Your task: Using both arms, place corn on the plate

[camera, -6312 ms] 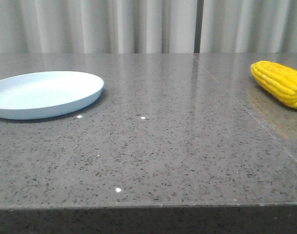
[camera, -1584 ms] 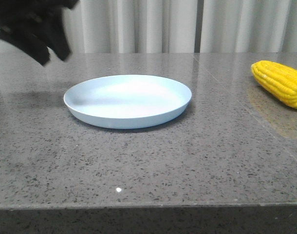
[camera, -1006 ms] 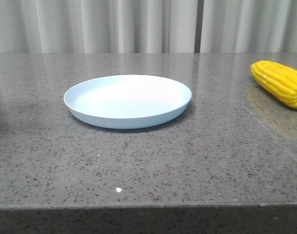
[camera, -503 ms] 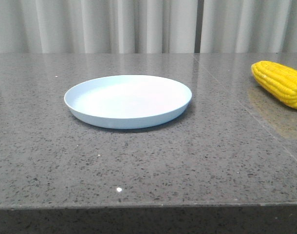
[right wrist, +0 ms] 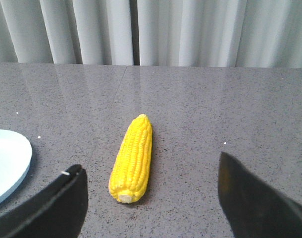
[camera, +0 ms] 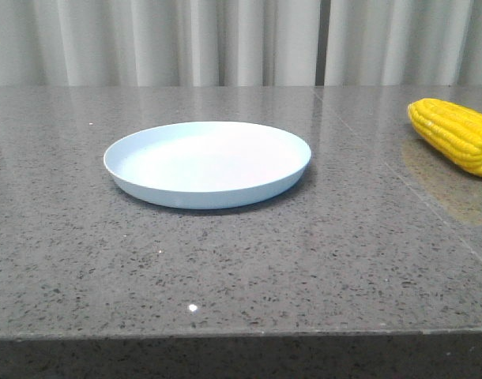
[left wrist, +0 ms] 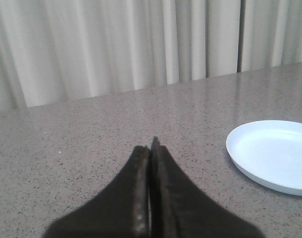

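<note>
The plate [camera: 208, 163] sits empty near the middle of the grey stone table [camera: 249, 260]. The corn [camera: 454, 135] lies well apart from it at the table's right side, touching nothing else. The left gripper [left wrist: 150, 148] has its 2 fingers pressed together with nothing between them. The right gripper [right wrist: 148, 198] is spread wide and empty, seemingly lined up with the corn's pale stem end.

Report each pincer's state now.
Left pincer: closed, holding nothing.
Right pincer: open, empty, corn lying between its fingers' line.
</note>
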### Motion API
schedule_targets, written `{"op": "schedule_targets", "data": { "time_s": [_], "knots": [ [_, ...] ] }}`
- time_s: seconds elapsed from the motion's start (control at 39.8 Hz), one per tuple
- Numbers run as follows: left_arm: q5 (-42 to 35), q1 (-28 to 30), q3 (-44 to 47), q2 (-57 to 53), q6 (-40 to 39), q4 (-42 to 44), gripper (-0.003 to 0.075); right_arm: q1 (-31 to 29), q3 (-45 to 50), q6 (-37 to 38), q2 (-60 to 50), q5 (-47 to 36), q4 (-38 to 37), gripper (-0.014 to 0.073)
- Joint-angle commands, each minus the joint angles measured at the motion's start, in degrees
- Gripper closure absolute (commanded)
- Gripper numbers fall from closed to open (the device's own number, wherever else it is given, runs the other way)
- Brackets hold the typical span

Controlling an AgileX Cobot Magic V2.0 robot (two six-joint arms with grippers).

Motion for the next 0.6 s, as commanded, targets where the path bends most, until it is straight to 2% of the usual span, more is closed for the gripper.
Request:
{"op": "schedule_targets", "data": {
  "time_s": [0.0,0.13,0.45,0.58],
  "knots": [
    [-4.61,-0.46,-1.4,0.7,-0.51,0.5,0.0741,0.12,-2.04,-0.25,1.69,-4.49,-0.42,0.0023],
    [-4.61,-0.46,-1.4,0.7,-0.51,0.5,0.0741,0.12,-4.01,-0.25,8.09,-3.73,-0.42,0.0023],
    [-4.61,-0.46,-1.4,0.7,-0.51,0.5,0.0741,0.12,-17.55,-0.25,35.65,4.59,1.94,0.0021],
    [-4.61,-0.46,-1.4,0.7,-0.51,0.5,0.0741,0.17,-22.62,-0.25,44.96,6.57,3.14,-0.0029]
  ]
}}
